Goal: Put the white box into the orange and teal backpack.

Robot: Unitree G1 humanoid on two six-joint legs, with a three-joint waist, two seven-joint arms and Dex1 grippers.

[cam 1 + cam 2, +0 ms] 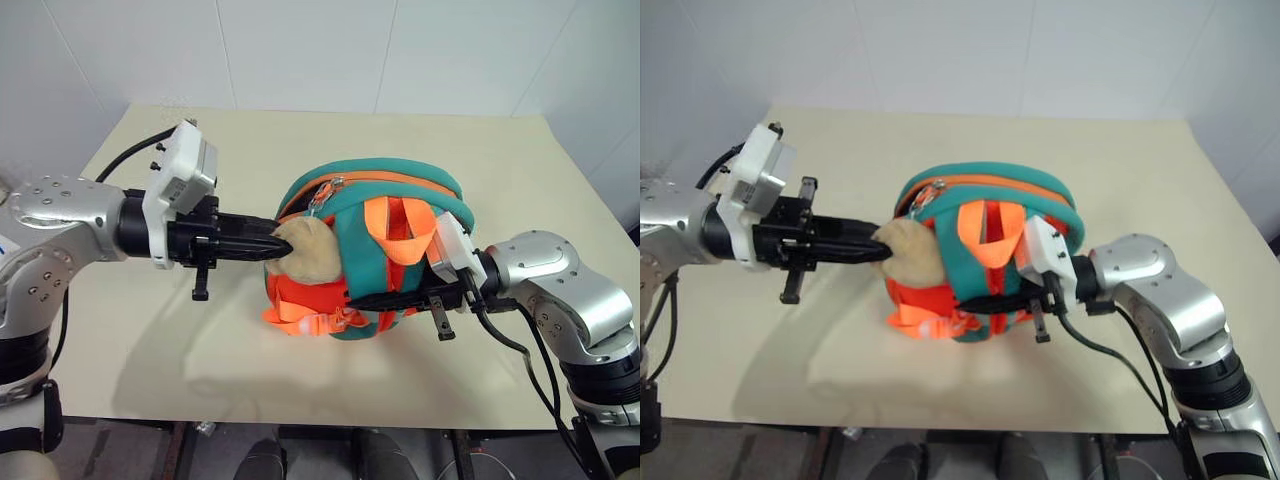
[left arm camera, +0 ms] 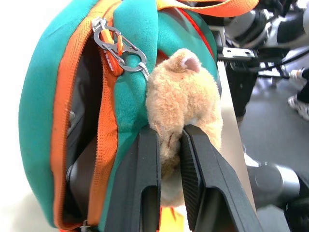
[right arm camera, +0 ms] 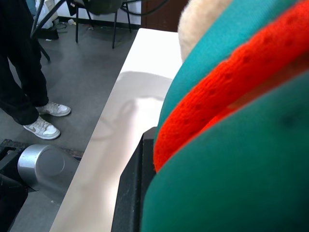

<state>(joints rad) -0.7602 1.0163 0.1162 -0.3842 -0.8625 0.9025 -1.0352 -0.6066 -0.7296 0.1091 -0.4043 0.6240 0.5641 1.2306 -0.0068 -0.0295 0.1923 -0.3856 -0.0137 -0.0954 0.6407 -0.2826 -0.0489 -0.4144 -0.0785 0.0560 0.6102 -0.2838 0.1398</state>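
From the head camera's left eye, the small soft orange and teal backpack [image 1: 375, 250] sits near the middle of the pale beige tabletop [image 1: 300, 140], held between two arms that reach in from either side. The left arm stretches level from the left edge, its black two-fingered left tool [image 1: 272, 246] pointing toward the bag and closed narrowly on the beige plush toy [image 1: 310, 252] that hangs at the backpack's front. The right arm bends in from the right with its silver elbow raised; the right tool [image 1: 372, 299] lies level and low against the bag's orange lower panel, fingers close together on the fabric. The right eye gives the same arrangement, with the orange straps [image 1: 992, 232] looped over the teal top. In the left wrist view, the two black fingers [image 2: 145, 193] pinch the lower part of the plush toy, beside the open orange zipper [image 2: 104, 130] and a silver carabiner clip [image 2: 118, 48]; the white box cannot be made out in the dark opening. In the right wrist view, teal and orange-red fabric lies pressed against one black finger [image 3: 133, 193], and a person's legs and white sneakers [image 3: 46, 121] stand on the grey floor beyond the tabletop's edge.
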